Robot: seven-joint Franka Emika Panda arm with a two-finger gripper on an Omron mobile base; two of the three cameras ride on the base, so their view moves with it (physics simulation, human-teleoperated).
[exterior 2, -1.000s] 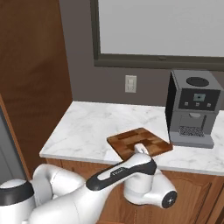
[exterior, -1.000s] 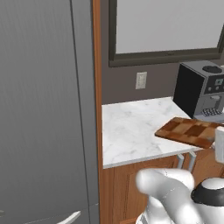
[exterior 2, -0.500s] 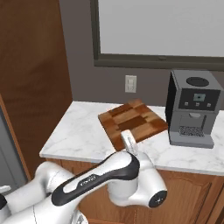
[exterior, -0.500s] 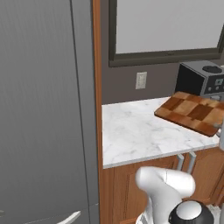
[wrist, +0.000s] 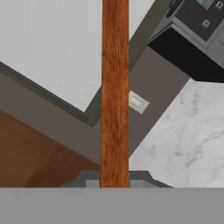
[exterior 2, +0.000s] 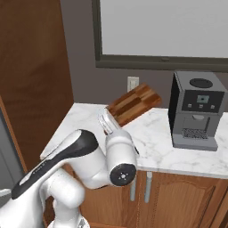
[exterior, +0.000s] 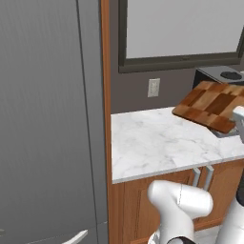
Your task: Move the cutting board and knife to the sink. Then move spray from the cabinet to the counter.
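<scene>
The rectangular wooden cutting board, a checker of light and dark brown blocks with a smooth flat face, is lifted clear of the white marble-look counter with faint grey veins. The pincer is clamped on the board's near edge; in the hand view the board shows edge-on as a straight reddish-brown strip running up from between the fingertips. In the right base view the board tilts steeply, its long axis rising away from the pincer toward the grey back wall and the dark-framed pale window panel above. Beyond the pincer on the wall sits a small cream outlet plate. Off to the pincer's right stands a boxy dark grey coffee machine with a round top lid and a small control panel whose marks are too small to read. To the left rises a tall matte grey unit beside a narrow reddish wooden side panel.
</scene>
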